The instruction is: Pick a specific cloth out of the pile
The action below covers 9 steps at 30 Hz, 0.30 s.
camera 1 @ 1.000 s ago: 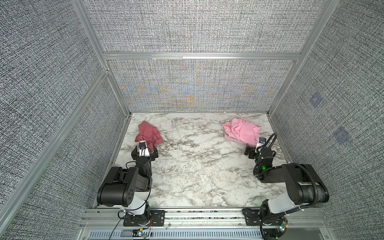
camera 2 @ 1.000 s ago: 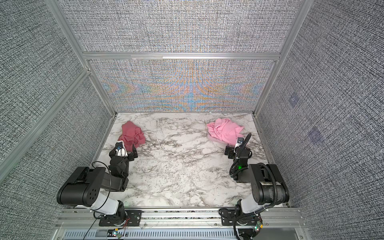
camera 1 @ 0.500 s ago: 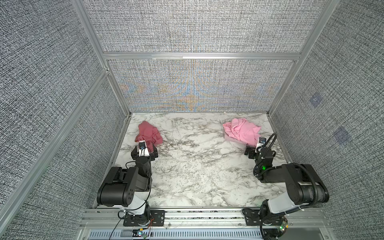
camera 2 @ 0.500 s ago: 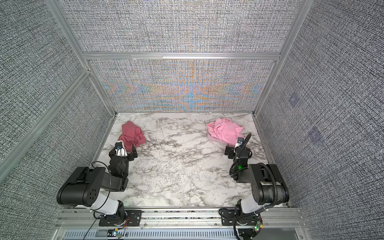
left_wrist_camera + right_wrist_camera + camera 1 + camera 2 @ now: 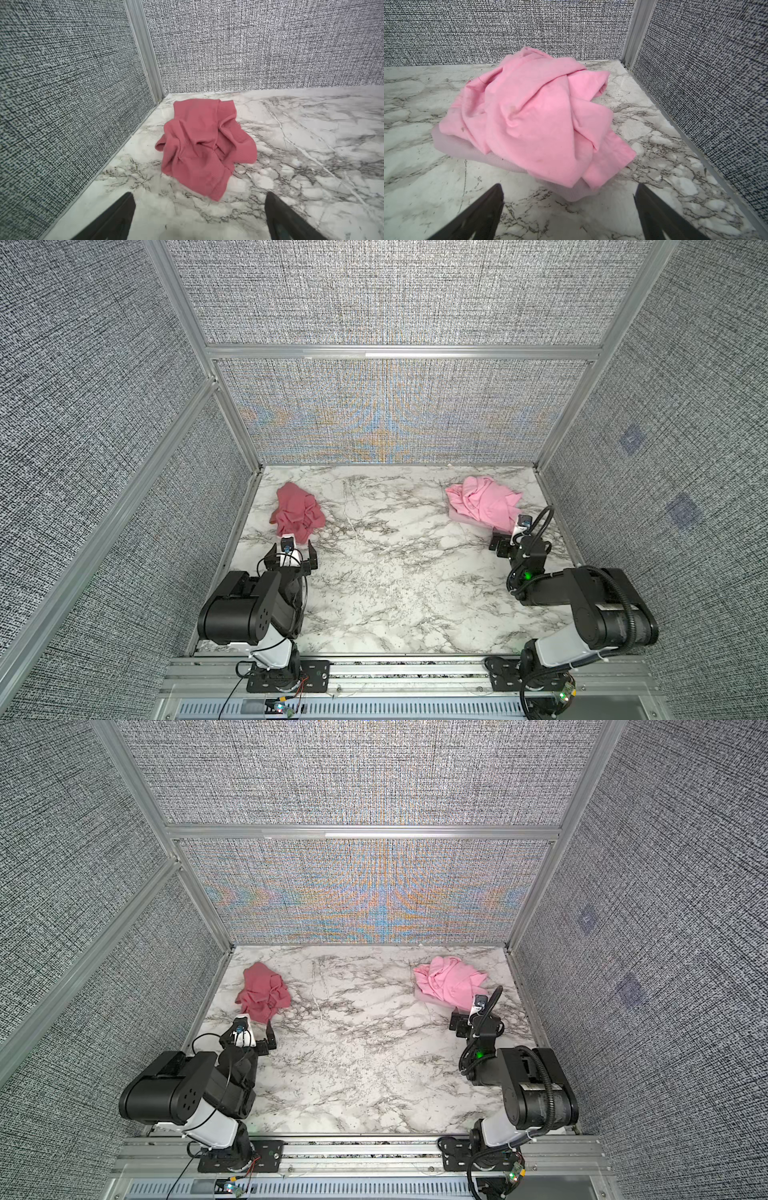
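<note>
Looking down on the marble table (image 5: pixel 386 585), I see the cloth (image 5: pixel 297 512), a crumpled dusty rose-red piece, lying alone near the far corner on the left arm's side, well apart from the pile (image 5: pixel 482 502) of lighter pink pieces near the far corner on the right arm's side. The left gripper (image 5: pixel 199 214) sits low just short of the cloth's near edge, its jaws spread wide and holding nothing; the right gripper (image 5: pixel 569 209) waits likewise in front of the pile, jaws wide apart and empty. With the darker piece already away from the heap, I would judge the picking-out largely done, so the risks are mostly of undoing it. If the left gripper moves forward with its jaws low, it could snag the loose near flap and drag the cloth toward the side wall (image 5: pixel 62 93), where it would bunch in the corner. If the right gripper closes on the pile, it may catch two layers at once, since a paler ribbed piece (image 5: pixel 471 149) lies under the bright pink one and their folds overlap. As for writing, I can read none: no brand, label or tag shows on either fabric, and the arms' markings are too small to make out.
</note>
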Tool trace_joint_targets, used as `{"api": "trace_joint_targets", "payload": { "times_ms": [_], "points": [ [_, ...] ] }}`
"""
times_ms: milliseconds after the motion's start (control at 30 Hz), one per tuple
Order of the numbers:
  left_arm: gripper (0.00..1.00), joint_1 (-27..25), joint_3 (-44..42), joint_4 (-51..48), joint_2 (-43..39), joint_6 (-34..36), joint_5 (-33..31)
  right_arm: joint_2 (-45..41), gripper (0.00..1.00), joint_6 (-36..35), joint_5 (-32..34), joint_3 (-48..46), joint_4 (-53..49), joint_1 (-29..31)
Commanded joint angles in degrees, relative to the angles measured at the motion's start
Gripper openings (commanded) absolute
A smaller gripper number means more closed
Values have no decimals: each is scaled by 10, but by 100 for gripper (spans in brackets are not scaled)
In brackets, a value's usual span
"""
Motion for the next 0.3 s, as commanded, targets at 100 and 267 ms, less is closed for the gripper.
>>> {"api": "trace_joint_targets", "payload": {
  "times_ms": [100,267],
  "points": [
    [99,3,68,-97,-23,-23,-20,0,99,2,-1,2,9,-1],
    [99,7,66,-82,-18,-22,-10,0,99,1,-1,1,10,-1]
  ]
}}
